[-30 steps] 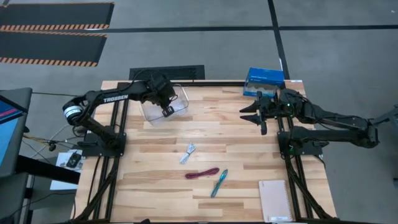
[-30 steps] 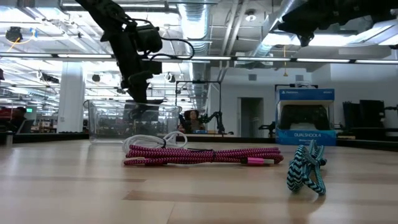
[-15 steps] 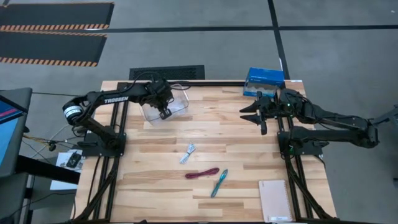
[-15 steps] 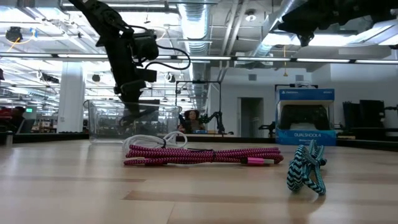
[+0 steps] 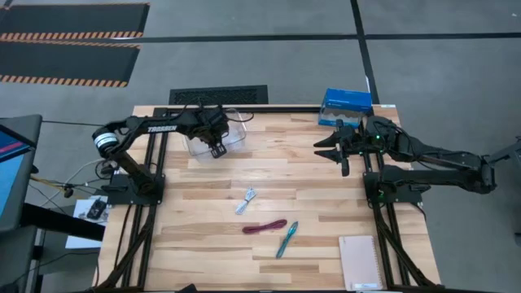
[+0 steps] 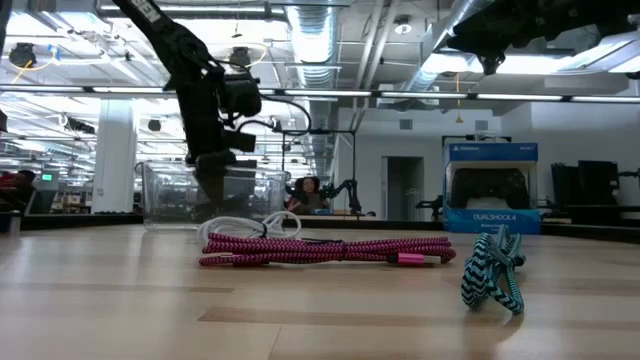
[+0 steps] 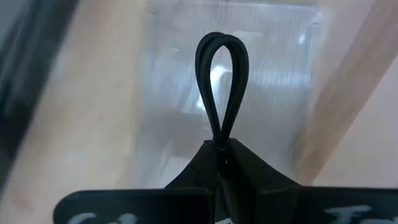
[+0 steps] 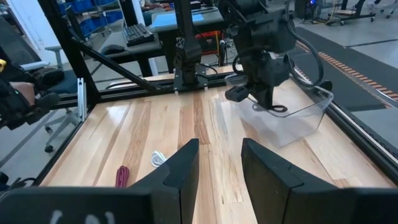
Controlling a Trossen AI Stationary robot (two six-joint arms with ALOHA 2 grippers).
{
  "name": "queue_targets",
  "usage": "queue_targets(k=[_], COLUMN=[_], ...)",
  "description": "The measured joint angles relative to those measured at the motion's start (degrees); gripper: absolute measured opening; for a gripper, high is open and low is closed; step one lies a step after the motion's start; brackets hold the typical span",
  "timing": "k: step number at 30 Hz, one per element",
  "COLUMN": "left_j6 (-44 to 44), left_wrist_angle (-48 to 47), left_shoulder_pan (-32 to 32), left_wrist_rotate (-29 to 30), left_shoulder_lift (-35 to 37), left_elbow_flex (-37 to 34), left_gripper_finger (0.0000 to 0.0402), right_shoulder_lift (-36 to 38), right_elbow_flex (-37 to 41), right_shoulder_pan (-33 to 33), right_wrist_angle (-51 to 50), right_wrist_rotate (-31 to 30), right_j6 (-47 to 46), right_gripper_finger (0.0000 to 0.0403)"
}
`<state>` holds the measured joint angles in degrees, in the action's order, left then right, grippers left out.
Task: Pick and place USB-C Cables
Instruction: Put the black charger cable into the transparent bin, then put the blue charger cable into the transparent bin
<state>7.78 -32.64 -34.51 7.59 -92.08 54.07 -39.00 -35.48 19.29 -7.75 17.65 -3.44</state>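
Note:
My left gripper (image 5: 216, 149) is over the clear plastic bin (image 5: 234, 140) at the table's far left and is shut on the black USB-C cable (image 7: 221, 74). In the low view it reaches down behind the bin's wall (image 6: 160, 195). The white-grey cable (image 5: 247, 199) and the maroon cable (image 5: 264, 226) lie flat mid-table, as the low view shows (image 6: 330, 250). My right gripper (image 8: 219, 168) is open and waits above the table's far right (image 5: 338, 150), touching nothing. My left gripper pinches the black cable between its two fingers (image 7: 208, 165) at the foot of a folded loop (image 7: 221, 134), several strands together. The fingers come from above, pointing down. The loop (image 8: 278, 109) sticks out past the fingertips and hangs within the bin's walls.
A teal braided cable (image 5: 286, 238) lies next to the maroon one. A notebook (image 5: 361, 262) sits at the near right corner and a blue box (image 5: 346, 104) at the far right edge. Bare wood lies between the bin and the cables.
My left gripper has stayed shut on the black cable. It has moved down and a little toward the table's left, from above the bin's rim to inside the bin walls.

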Motion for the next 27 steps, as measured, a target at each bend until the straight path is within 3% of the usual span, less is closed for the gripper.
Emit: queue_targets(k=[10, 27], left_j6=[0.0, -0.2], left_wrist_angle=[0.6, 0.4], left_shoulder_pan=[-0.1, -0.1], left_wrist_rotate=[0.4, 1.5], left_shoulder_lift=[-0.6, -0.6], left_elbow_flex=[0.1, 0.1], left_gripper_finger=[0.0004, 0.0089], right_shoulder_lift=[0.0, 0.0], right_elbow_flex=[0.0, 0.0], right_shoulder_pan=[0.0, 0.0], right_wrist_angle=[0.0, 0.0], right_wrist_rotate=[0.0, 0.0], right_j6=[-0.2, -0.7], right_gripper_finger=[0.0141, 0.0137])
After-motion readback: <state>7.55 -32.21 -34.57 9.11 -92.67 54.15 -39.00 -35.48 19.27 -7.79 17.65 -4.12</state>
